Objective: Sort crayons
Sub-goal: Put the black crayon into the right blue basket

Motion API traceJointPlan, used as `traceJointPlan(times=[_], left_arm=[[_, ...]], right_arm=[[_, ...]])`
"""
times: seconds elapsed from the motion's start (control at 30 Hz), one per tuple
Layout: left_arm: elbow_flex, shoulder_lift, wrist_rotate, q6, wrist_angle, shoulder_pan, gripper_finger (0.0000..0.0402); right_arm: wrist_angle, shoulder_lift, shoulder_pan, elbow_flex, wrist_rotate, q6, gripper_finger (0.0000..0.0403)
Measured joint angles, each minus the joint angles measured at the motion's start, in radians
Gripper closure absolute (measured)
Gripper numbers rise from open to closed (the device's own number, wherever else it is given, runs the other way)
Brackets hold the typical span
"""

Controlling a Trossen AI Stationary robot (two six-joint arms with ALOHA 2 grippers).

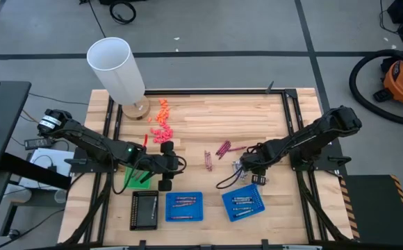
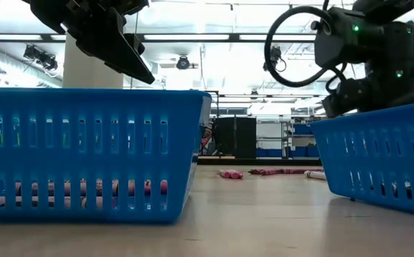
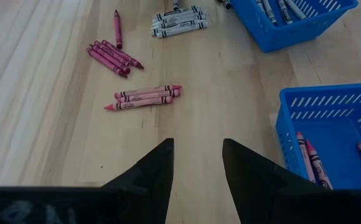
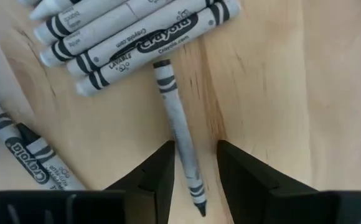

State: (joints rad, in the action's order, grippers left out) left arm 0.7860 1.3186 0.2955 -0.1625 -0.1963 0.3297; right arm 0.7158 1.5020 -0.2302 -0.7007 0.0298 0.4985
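Several grey crayons (image 4: pixel 137 37) reading Crayola, right hand (image 4: pixel 193 165) open astride one grey crayon (image 4: pixel 179 130), left hand (image 3: pixel 196 168) open.

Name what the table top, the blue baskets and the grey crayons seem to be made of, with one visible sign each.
Table top: pale wood, matt; grain lines and plank seams show.
Blue baskets: likely moulded plastic; even colour, slotted walls.
Grey crayons: probably wax in printed paper wrappers, with black bands and lettering.

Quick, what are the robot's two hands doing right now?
Left gripper: open, holding nothing.
Right gripper: open, a grey crayon lying between its fingers, not gripped.
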Motion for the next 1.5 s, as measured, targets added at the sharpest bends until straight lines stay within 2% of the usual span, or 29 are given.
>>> traceJointPlan(times=[0.23,0.47,0.6,0.7,0.83,1.23,1.5], left_arm=[[0.0,0.0,0.0,0.013,0.0,0.0,0.0253],[0.0,0.0,0.0,0.012,0.0,0.0,0.0253],[0.0,0.0,0.0,0.009,0.001,0.0,0.0253],[0.0,0.0,0.0,0.008,0.003,0.0,0.0253],[0.0,0.0,0.0,0.007,0.005,0.0,0.0253],[0.0,0.0,0.0,-0.005,0.005,0.0,0.0253],[0.0,0.002,0.0,-0.024,0.024,0.0,0.0253]], right_arm=[[-0.025,-0.003,-0.002,0.028,0.036,0.025,0.0287],[-0.022,-0.002,-0.001,0.027,0.037,0.006,0.0331],[0.003,0.001,0.0,0.006,0.04,0.001,0.0355],[0.08,0.005,0.002,-0.019,0.093,-0.01,0.0366],[0.159,0.004,0.001,-0.072,0.153,-0.011,0.0367],[0.307,0.002,-0.014,-0.264,0.196,-0.044,0.0363],[0.261,0.001,-0.067,-0.391,0.245,-0.087,0.0363]])
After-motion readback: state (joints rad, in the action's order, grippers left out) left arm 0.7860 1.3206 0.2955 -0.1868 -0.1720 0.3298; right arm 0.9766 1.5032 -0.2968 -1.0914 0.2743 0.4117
